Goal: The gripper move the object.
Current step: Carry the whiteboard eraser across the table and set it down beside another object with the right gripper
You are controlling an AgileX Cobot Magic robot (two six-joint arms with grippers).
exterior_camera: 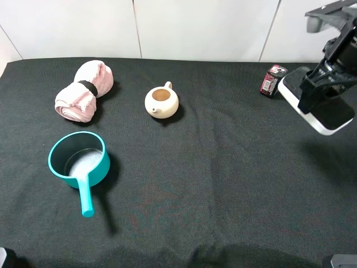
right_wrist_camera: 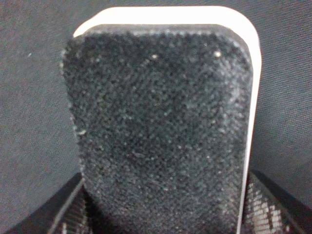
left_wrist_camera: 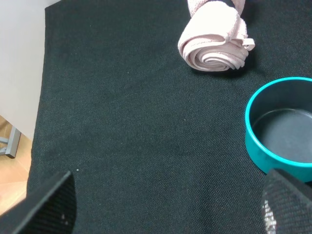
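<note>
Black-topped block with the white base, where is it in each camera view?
Exterior high: the block is at the far right edge, under the right end effector, beside the red-black packet.
Left wrist: not in it.
Right wrist: it fills the middle, with its white rim showing along one end and one side.
Shared landmark: the black cloth shows in all three views.

- No text, brand, number or sign can be read in any view.
- Small red-black packet (exterior_camera: pixel 273 80), far right: has printing, too small to make out.
</note>
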